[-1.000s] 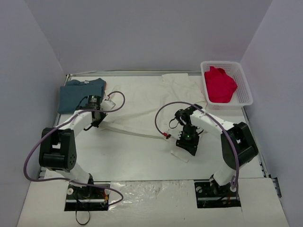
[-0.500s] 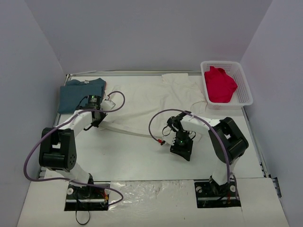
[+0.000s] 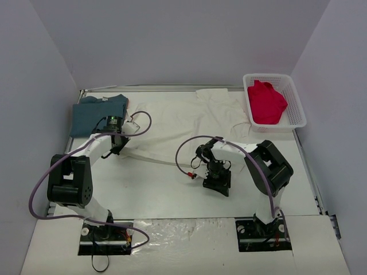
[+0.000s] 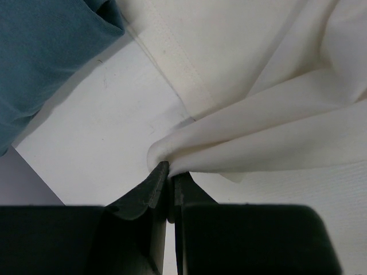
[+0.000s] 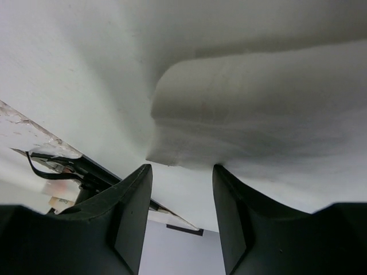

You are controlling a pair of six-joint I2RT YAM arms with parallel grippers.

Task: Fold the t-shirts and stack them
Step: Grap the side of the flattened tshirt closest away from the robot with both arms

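Note:
The large cream-white t-shirt (image 3: pixel 189 117) lies spread across the middle and back of the table. My left gripper (image 3: pixel 116 144) is shut on a fold at its left edge (image 4: pixel 172 157), low over the table. The teal-blue t-shirt (image 3: pixel 94 113) lies folded at the back left, and also shows in the left wrist view (image 4: pixel 46 57). My right gripper (image 3: pixel 217 183) is open, its fingers (image 5: pixel 133 209) either side of a corner of the cream shirt (image 5: pixel 189 154) just ahead of the tips. The bright red t-shirt (image 3: pixel 266 103) lies bunched in the basket.
The white lattice basket (image 3: pixel 296 109) stands at the back right by the wall. Purple cables loop beside both arms. A crinkled plastic sheet (image 3: pixel 183 229) covers the near edge between the arm bases. Grey walls close in on left, back and right.
My right gripper has moved left and turned, and is now over the cream shirt's near corner. My left gripper has stayed put, still shut on the shirt.

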